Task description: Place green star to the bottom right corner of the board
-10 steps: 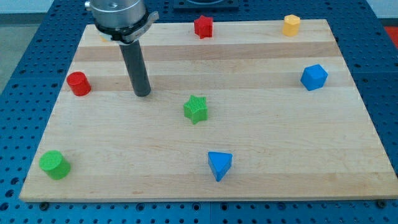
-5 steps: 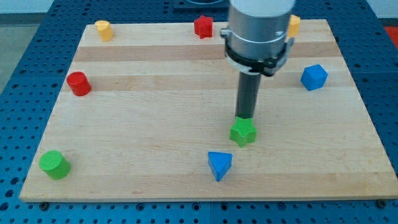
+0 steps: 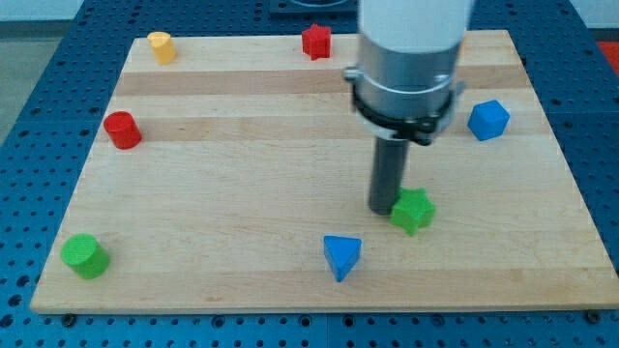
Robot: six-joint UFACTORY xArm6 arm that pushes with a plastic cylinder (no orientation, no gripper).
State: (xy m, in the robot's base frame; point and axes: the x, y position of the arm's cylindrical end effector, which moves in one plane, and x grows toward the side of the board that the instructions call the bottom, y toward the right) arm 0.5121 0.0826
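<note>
The green star (image 3: 413,211) lies on the wooden board (image 3: 242,193), right of centre in the lower half. My tip (image 3: 384,207) stands right at the star's left side, touching or nearly touching it. The rod rises from there into the grey arm body (image 3: 406,68) above. The board's bottom right corner (image 3: 604,302) lies well to the right of the star and below it.
A blue triangular block (image 3: 341,256) lies below and left of the star. A blue cube (image 3: 488,120) is at the right. A green cylinder (image 3: 85,256), a red cylinder (image 3: 123,130), a yellow block (image 3: 161,46) and a red star (image 3: 316,42) are farther off.
My tip swept from the upper left across to the green star and pushed it right and slightly down. The yellow block at the top right is now hidden behind the arm.
</note>
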